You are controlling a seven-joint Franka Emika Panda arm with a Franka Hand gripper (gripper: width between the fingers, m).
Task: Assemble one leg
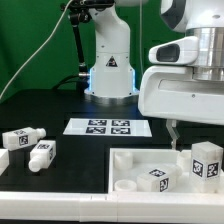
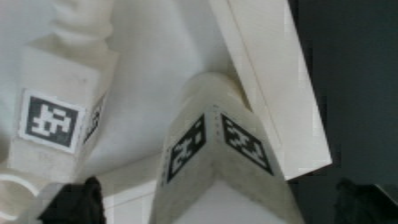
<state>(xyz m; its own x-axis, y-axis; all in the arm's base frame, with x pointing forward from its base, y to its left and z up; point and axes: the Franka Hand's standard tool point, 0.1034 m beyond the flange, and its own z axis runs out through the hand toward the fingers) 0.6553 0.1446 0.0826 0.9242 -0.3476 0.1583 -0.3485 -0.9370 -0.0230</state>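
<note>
**A:** Exterior view first: we see the gripper point(image 1: 176, 137) hanging low over the white tray-like piece point(image 1: 128, 160), near its far edge. One leg point(image 1: 207, 161) sits inside that piece just on the exterior view's right of the fingers, and another leg point(image 1: 156, 178) lies in it nearer the front.

**B:** Yep, and we count two more legs out on the black table point(image 1: 60, 105), well off toward the exterior view's left: one point(image 1: 20, 137) and one point(image 1: 42, 153). The marker board point(image 1: 108, 126) lies flat between the arm's base and the tray piece.

**A:** Open or closed, though?

**B:** It's open. Wrist view is jammed up close: a tagged leg point(image 2: 63, 110) alongside a tagged white wedge shape point(image 2: 217, 150), probably another leg, with dark fingertips point(image 2: 71, 205) barely showing. Nothing looks clamped.
</note>
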